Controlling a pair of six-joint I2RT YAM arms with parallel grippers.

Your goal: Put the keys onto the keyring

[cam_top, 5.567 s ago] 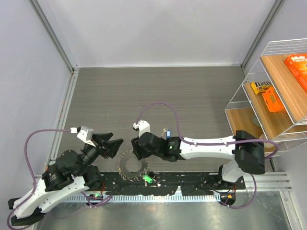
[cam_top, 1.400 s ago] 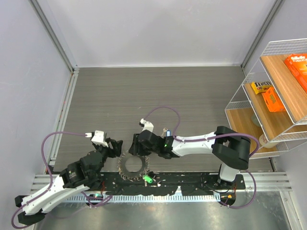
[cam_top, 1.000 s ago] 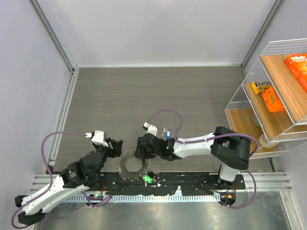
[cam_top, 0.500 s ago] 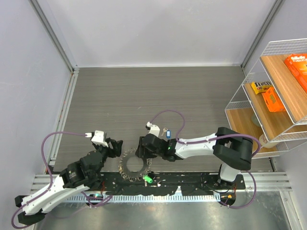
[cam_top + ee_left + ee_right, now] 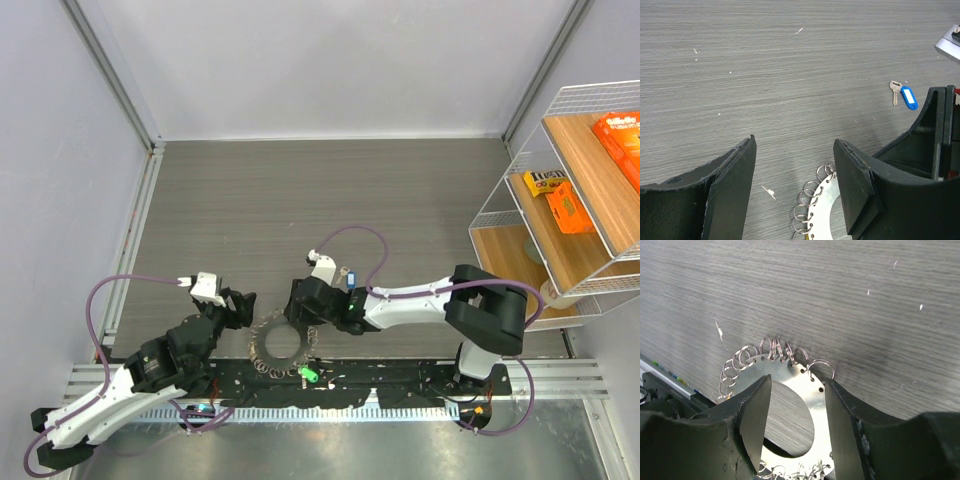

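The keyring (image 5: 281,345), a flat silver ring fringed with small split rings, lies on the grey table near the front edge. My right gripper (image 5: 300,322) is open and low over its right part. In the right wrist view the gripper (image 5: 799,382) has one finger over the hole and the other at the outer rim of the keyring (image 5: 790,377). My left gripper (image 5: 240,308) is open just left of the ring. In the left wrist view the gripper (image 5: 794,145) is empty, with the keyring (image 5: 826,212) below it. A blue-headed key (image 5: 350,276) (image 5: 908,97) lies behind the right wrist. A green-headed key (image 5: 310,374) rests on the front rail.
A black mounting rail (image 5: 400,375) runs along the table's near edge. A wire shelf (image 5: 520,215) with orange boxes (image 5: 570,208) stands at the right. Grey walls close the left and the back.
My right gripper has slid a little to the right over the keyring, and the ring has shifted slightly right with it. My left gripper came in beside the ring earlier and has since stayed still.
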